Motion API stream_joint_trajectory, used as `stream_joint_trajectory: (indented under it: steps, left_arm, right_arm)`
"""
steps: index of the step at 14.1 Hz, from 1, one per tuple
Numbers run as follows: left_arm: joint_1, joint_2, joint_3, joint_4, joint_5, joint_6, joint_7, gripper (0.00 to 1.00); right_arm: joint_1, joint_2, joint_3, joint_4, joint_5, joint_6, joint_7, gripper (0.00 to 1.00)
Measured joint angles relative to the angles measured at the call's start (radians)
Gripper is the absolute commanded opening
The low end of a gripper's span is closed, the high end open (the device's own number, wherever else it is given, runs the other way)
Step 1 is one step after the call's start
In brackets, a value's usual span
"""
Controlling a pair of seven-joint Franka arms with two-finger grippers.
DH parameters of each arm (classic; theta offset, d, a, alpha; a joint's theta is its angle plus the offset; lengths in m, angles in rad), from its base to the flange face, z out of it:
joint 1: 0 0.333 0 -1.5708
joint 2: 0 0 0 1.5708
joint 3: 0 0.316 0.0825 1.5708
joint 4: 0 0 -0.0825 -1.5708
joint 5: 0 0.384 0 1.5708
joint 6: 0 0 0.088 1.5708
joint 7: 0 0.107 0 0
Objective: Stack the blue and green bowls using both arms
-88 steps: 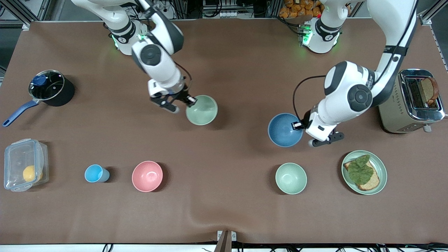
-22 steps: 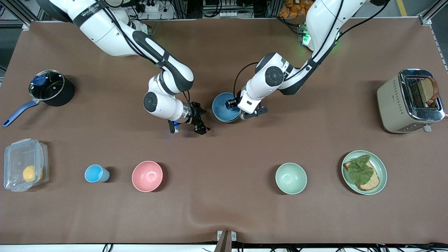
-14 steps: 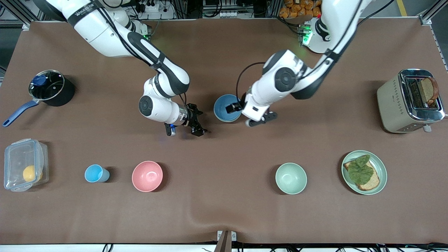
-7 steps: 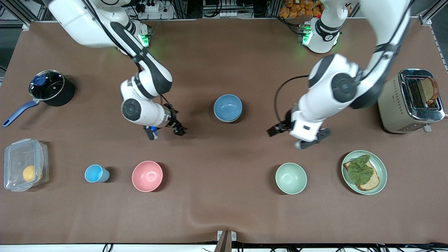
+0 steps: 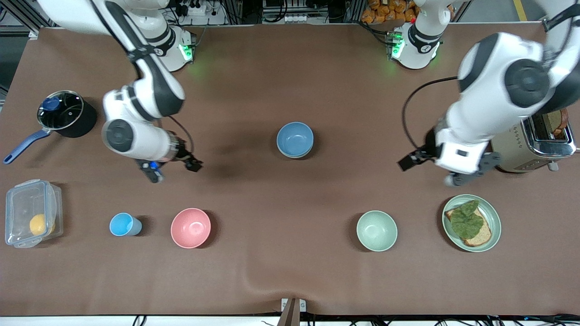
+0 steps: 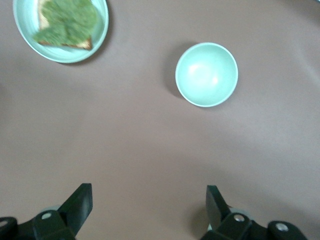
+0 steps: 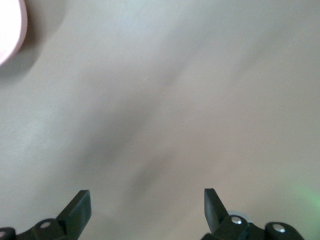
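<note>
The blue bowl [image 5: 295, 138] stands in the middle of the table, nested in the green bowl, which it hides almost wholly. My left gripper [image 5: 427, 173] hangs open and empty over bare cloth, between the stacked bowls and the toaster. In the left wrist view my left gripper [image 6: 148, 202] shows wide-apart fingers with only cloth between them. My right gripper [image 5: 174, 170] is open and empty over bare cloth toward the right arm's end, farther from the camera than the pink bowl. The right wrist view shows my right gripper [image 7: 146, 205] with nothing between its fingers.
A mint bowl [image 5: 376, 230] [image 6: 206, 74] and a green plate with bread [image 5: 494, 226] [image 6: 100, 30] lie near the front edge. So do a pink bowl [image 5: 190, 227] [image 7: 7, 30], a light-blue cup [image 5: 123, 224] and a plastic box [image 5: 31, 218]. A lidded pot [image 5: 63, 112] and a toaster [image 5: 550, 142] stand at the ends.
The left gripper has left the blue bowl's rim and swung toward the toaster. The right gripper has drawn away toward the pot. The stacked bowls have stayed put.
</note>
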Motion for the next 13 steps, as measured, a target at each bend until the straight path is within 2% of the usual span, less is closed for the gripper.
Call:
stream_joint_trajectory:
  steps: [3,6,10,11,12,13]
  left_arm:
    - [0.046,-0.030,0.001,0.009,0.000,-0.066,0.099,1.00]
    - [0.048,-0.038,-0.002,0.008,0.000,-0.132,0.130,1.00]
    - [0.081,-0.045,0.004,0.005,0.004,-0.147,0.200,1.00]
    - [0.089,-0.053,0.021,0.004,0.004,-0.156,0.244,1.00]
    - [0.071,-0.067,0.071,0.001,0.004,-0.172,0.287,1.00]
    - [0.008,-0.086,0.164,-0.004,-0.003,-0.189,0.322,1.00]
  right_arm:
    - [0.050,-0.031,-0.103,0.107,0.000,-0.172,-0.134,1.00]
    - [0.093,-0.037,-0.174,0.232,-0.001,-0.318,-0.258,1.00]
    - [0.117,-0.065,-0.239,0.329,-0.020,-0.398,-0.463,1.00]
    - [0.118,-0.084,-0.250,0.352,-0.023,-0.420,-0.520,1.00]
    - [0.123,-0.101,-0.265,0.381,-0.024,-0.453,-0.565,1.00]
    - [0.134,-0.115,-0.284,0.414,-0.025,-0.487,-0.600,1.00]
